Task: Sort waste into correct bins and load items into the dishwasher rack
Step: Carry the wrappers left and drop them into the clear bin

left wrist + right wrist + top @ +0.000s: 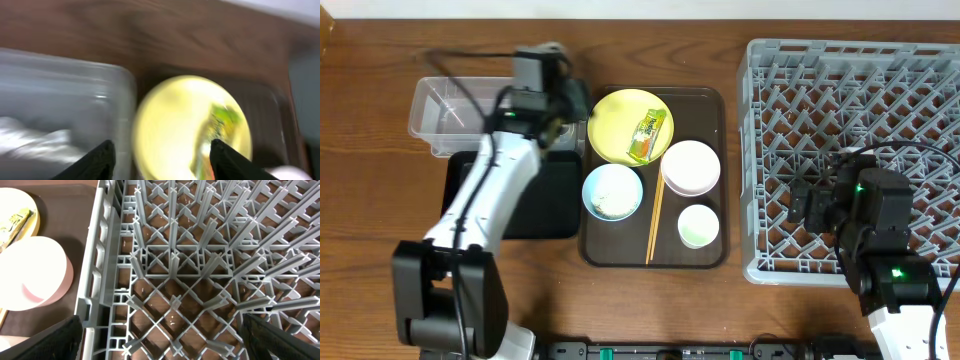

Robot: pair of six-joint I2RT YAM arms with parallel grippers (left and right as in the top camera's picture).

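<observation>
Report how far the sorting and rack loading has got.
Done: seemingly only a white scrap in the clear tub, though that view is blurred. In hand: nothing; the left gripper hangs open by the yellow plate, the right gripper open over the rack. Left: the wrapper on the plate, and the blue bowl, white bowl, cup and chopsticks on the brown tray; the rack shows nothing loaded.

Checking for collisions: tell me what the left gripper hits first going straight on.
Likely the round yellow plate, framed between the fingers of the open left gripper; the green-and-yellow snack wrapper lies on it further right. Blurred view; depth uncertain.
</observation>
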